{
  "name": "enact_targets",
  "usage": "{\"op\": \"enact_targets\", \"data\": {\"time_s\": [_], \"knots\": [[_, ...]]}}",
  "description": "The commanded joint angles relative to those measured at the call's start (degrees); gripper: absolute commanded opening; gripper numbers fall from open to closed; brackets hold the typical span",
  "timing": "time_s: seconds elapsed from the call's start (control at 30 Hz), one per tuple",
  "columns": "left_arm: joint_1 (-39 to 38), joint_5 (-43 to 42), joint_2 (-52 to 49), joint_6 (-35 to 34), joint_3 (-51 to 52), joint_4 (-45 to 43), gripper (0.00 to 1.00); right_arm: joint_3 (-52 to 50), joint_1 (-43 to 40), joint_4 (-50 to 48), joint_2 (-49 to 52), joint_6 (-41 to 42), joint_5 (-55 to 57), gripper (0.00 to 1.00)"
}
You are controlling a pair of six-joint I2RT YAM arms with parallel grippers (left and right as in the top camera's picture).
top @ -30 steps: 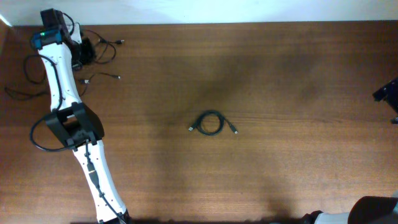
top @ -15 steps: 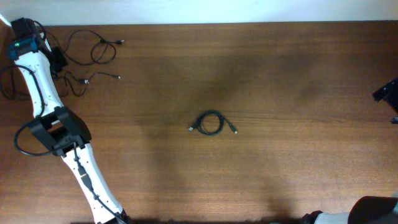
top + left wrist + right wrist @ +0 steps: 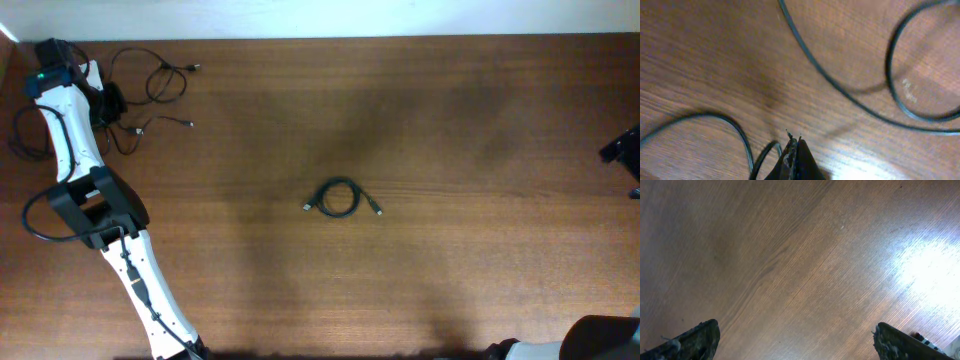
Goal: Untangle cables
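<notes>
Several thin black cables (image 3: 150, 78) lie as loose wavy strands at the table's far left corner, one with a small plug end (image 3: 190, 124). Another cable (image 3: 338, 198) sits as a small knotted coil at mid-table. My left gripper (image 3: 107, 101) is among the corner strands. In the left wrist view it (image 3: 794, 143) is shut, and a thin cable loop (image 3: 771, 146) runs into its left side, apparently pinched. More strands (image 3: 840, 91) cross the wood ahead. My right gripper (image 3: 797, 342) is open over bare wood, its fingertips (image 3: 695, 337) far apart.
The white left arm (image 3: 95, 190) stretches from the near edge to the far left corner. A pale wall edge runs along the table's far side. Only a dark part of the right arm (image 3: 622, 150) shows at the right edge.
The left arm swung left toward the table corner, then back a little to the right. The strands left of it shifted with it. The central coil and right arm have not moved.
</notes>
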State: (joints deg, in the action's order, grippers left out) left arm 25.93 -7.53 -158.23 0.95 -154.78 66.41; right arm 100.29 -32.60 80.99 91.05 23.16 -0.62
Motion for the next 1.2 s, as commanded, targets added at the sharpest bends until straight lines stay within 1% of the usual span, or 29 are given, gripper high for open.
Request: {"op": "enact_targets", "data": {"time_s": [0.0,0.17,0.27,0.3,0.37,0.43,0.57,0.73,0.87,0.93,1.0,1.1,1.17], "knots": [[0.1,1.3,2.2,1.5,1.0,-0.5,0.00,1.0,0.0,0.2,0.1,-0.4,0.9,0.98],[0.1,-0.4,2.4,1.3,-3.4,-4.3,0.00,1.0,0.0,0.2,0.1,-0.4,0.9,0.98],[0.2,0.0,2.4,-2.8,-6.4,-5.0,0.00,1.0,0.0,0.2,0.1,-0.4,0.9,0.98],[0.3,1.0,2.4,-3.3,-6.5,-5.1,0.00,1.0,0.0,0.2,0.1,-0.4,0.9,0.98],[0.5,8.4,2.3,-4.4,-6.5,-3.3,0.00,1.0,0.0,0.2,0.1,-0.4,0.9,0.98],[0.5,12.6,2.2,-4.3,-6.1,-1.6,0.00,1.0,0.0,0.2,0.1,-0.4,0.9,0.98],[0.5,12.2,2.2,-4.3,-4.3,-0.3,0.00,1.0,0.0,0.2,0.1,-0.4,0.9,0.98],[0.4,7.2,2.2,-3.9,0.6,-1.2,0.00,1.0,0.0,0.2,0.1,-0.4,0.9,0.98],[0.5,6.8,2.2,-3.9,1.9,-1.1,0.00,1.0,0.0,0.2,0.1,-0.4,0.9,0.98],[0.4,5.1,2.2,-0.8,1.9,-1.1,0.00,1.0,0.0,0.2,0.1,-0.4,0.9,0.99],[0.4,0.5,2.2,4.0,1.9,-1.0,0.00,1.0,0.0,0.2,0.1,-0.4,0.9,0.98],[0.5,-3.1,2.2,3.9,1.9,-0.2,0.00,1.0,0.0,0.2,0.1,-0.4,0.9,0.99],[0.4,-3.2,2.2,3.9,1.9,1.5,0.00,1.0,0.0,0.2,0.1,-0.4,0.9,0.98]]}}
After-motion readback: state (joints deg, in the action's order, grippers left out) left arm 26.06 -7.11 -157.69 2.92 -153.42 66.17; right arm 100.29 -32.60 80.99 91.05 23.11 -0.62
